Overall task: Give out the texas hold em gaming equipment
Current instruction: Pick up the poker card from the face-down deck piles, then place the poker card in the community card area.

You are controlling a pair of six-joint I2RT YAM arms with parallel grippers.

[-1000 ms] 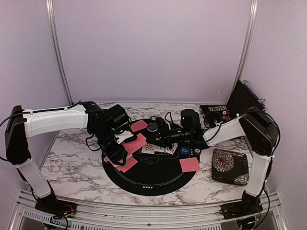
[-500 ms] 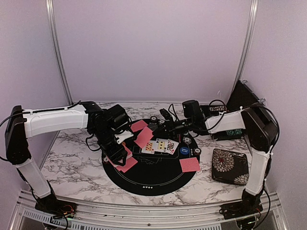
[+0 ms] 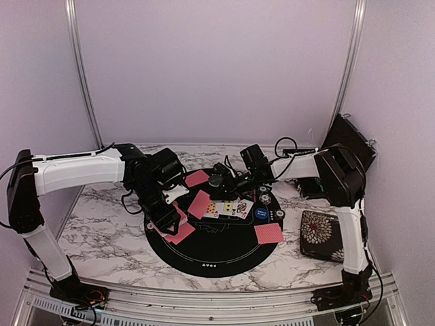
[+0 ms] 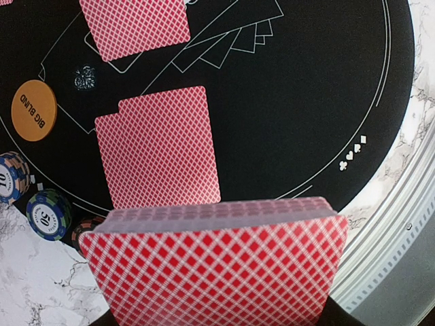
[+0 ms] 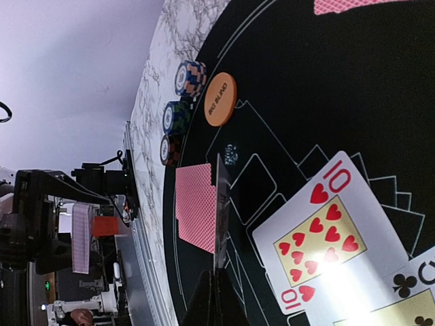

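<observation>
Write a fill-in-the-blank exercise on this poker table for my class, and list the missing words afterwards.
1. The deck sits in the ___ gripper, a single card in the right gripper.
2. The orange button reads BIG ___.
3. The face-up ten is of the suit ___.
4. Beside that button stand ___ chip stacks.

Missing words: left; BLIND; hearts; three.

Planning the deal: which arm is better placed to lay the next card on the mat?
Right. The right gripper is shut on a single card, edge-on over the mat beside the face-up cards. The left gripper is full with the deck.
</observation>
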